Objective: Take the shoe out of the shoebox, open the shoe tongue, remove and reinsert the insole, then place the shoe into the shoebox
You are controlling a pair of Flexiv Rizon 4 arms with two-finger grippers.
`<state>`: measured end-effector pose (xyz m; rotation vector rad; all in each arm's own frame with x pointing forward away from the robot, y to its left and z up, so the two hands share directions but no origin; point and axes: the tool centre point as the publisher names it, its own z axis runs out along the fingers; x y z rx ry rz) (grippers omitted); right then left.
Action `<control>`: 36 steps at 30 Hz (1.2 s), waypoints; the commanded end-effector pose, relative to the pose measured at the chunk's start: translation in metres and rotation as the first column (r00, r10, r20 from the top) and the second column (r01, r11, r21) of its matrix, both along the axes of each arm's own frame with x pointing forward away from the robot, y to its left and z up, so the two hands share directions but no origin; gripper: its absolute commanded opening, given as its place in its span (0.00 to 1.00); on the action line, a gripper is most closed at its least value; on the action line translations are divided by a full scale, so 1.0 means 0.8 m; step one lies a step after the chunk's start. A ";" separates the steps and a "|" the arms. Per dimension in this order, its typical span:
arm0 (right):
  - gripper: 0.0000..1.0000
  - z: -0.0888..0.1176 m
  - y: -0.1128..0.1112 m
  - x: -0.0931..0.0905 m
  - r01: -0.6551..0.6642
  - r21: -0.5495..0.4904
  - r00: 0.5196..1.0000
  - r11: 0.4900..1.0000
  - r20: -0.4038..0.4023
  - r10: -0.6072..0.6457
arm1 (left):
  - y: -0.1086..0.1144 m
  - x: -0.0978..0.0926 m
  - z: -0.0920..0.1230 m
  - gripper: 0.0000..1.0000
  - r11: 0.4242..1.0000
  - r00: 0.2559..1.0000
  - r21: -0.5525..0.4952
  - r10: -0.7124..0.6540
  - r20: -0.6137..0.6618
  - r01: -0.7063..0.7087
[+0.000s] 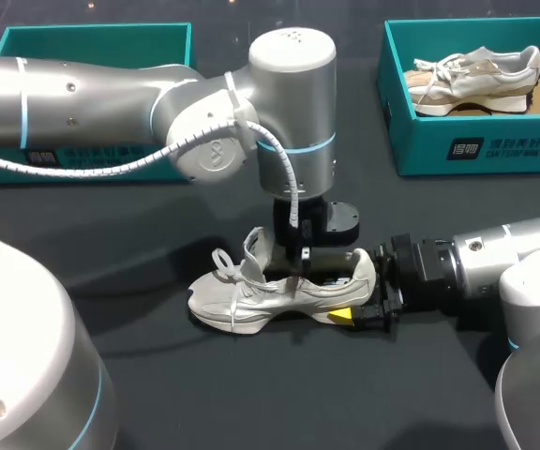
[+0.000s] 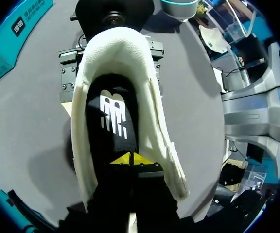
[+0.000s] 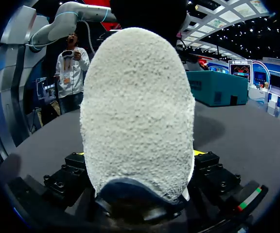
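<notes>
Our left arm [image 1: 92, 94] is built of rounded silver-grey housings with thin light-blue rings at the joints and small dark screw holes in the shell. A white spiral-wrapped cable [image 1: 111, 169] runs beside that arm to its black wrist block [image 1: 319, 225]. Our right arm [image 1: 504, 248] is silver too, ending in black, bolt-studded right jaws with yellow tips [image 1: 342, 314].

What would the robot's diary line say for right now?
shoe: on table, outside shoebox | right jaws: shut on shoe's heel | left jaws: shut, inside shoe over black insole
</notes>
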<state>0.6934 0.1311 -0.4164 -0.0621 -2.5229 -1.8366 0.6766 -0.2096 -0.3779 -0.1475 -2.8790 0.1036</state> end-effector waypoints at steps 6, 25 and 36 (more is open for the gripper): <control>0.00 0.000 0.001 -0.001 0.000 -0.005 1.000 1.000 0.000 0.000 | 0.009 -0.012 -0.001 0.00 1.000 1.000 -0.014 -0.015 0.014 0.015; 0.00 0.000 0.001 -0.001 0.000 -0.005 1.000 1.000 0.000 0.000 | -0.016 -0.006 -0.054 0.41 0.996 0.963 0.020 0.078 0.260 -0.086; 0.00 0.000 0.001 -0.001 0.000 -0.005 1.000 1.000 0.000 0.000 | -0.015 0.024 -0.066 0.00 0.981 0.947 0.045 0.171 0.273 -0.190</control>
